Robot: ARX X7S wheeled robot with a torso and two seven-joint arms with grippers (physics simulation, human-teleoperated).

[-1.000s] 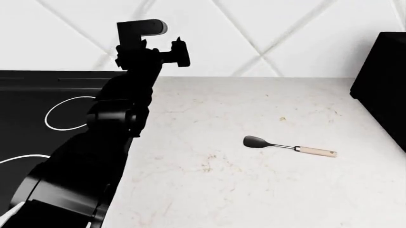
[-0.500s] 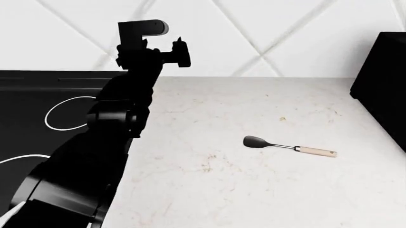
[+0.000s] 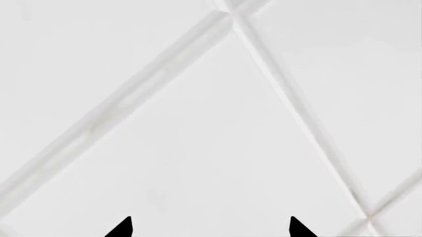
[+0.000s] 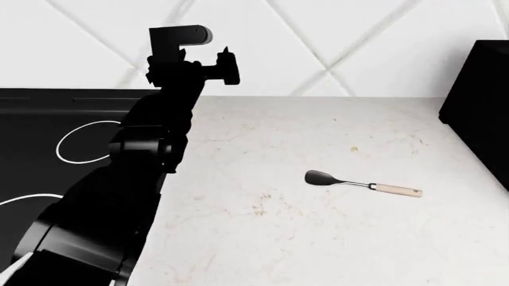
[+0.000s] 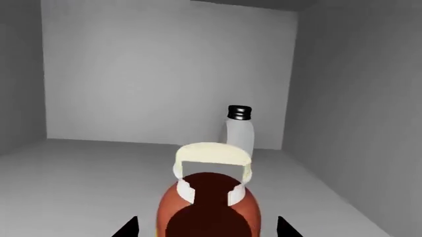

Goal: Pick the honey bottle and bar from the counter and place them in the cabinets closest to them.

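The honey bottle, orange-red with a pale cream cap, stands inside a grey cabinet in the right wrist view. My right gripper has a fingertip on each side of it, with grey showing between each tip and the bottle, so it is open. That gripper is out of the head view. My left gripper is raised against the tiled wall above the counter. It is open and empty in its wrist view. The bar is not in view.
A black-headed spatula with a beige handle lies on the counter. The black stovetop is at the left and a black box at the right. A pale bottle with a black cap stands deeper in the cabinet.
My left arm has crept very slightly to the right in the head view. Nothing else has moved.
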